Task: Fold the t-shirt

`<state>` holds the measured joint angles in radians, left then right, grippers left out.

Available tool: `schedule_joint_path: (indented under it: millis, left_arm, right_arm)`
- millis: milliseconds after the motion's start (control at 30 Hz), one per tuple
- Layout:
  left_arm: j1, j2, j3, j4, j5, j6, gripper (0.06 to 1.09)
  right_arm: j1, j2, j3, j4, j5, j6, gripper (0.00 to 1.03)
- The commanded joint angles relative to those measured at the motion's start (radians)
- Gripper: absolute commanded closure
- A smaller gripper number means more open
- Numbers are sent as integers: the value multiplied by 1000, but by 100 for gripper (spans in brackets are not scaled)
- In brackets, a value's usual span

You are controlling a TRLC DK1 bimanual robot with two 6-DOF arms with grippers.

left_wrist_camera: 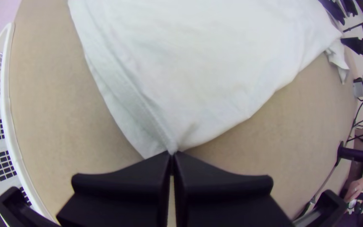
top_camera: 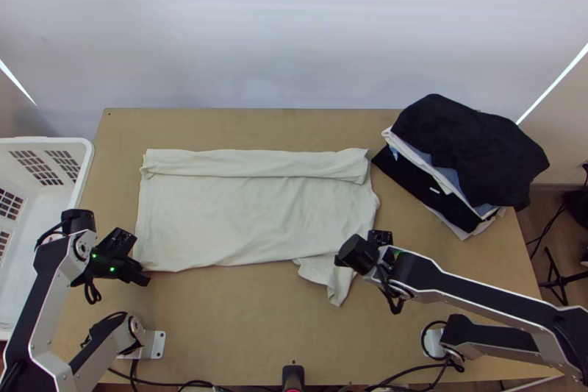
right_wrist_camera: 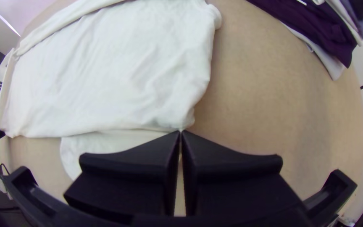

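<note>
Pinching the t-shirt by near corners, left pincer and, seemingly, right pincer clamp its cloth.

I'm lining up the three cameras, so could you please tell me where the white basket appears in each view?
Top view: the basket is at the picture's left edge, beside the table.
Left wrist view: near the picture's edge, across bare table from the t-shirt.
Right wrist view: partly visible behind the left hand, beyond the t-shirt's far end.
Shared landmark: the t-shirt corner held by the left hand.
</note>
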<state>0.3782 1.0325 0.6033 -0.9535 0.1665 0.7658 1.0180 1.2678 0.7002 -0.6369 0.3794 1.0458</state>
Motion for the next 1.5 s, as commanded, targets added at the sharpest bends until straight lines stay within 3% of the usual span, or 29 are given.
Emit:
schedule_joint_path:
  millis: [0, 400, 600, 733, 1067, 1467]
  left_arm:
    - [11, -29, 3, 9, 22, 17, 104]
    - [41, -11, 47, 38, 64, 7, 105]
    - [41, -9, 72, 32, 79, -20, 105]
    - [31, 3, 81, 44, 96, -54, 105]
    - [-58, 113, 179, 157, 100, -223, 105]
    - [-67, 350, 429, 217, 96, -299, 105]
  right_arm:
    - [4, -91, -2, -64, -59, -20, 99]
    - [-42, -173, -53, -188, -62, -95, 99]
    - [-121, -186, -39, -311, -99, -171, 99]
    - [-131, -177, 25, -368, -169, -175, 99]
    - [-183, -8, 262, -385, -192, -184, 99]
    - [-391, 168, 490, -379, -191, -323, 99]
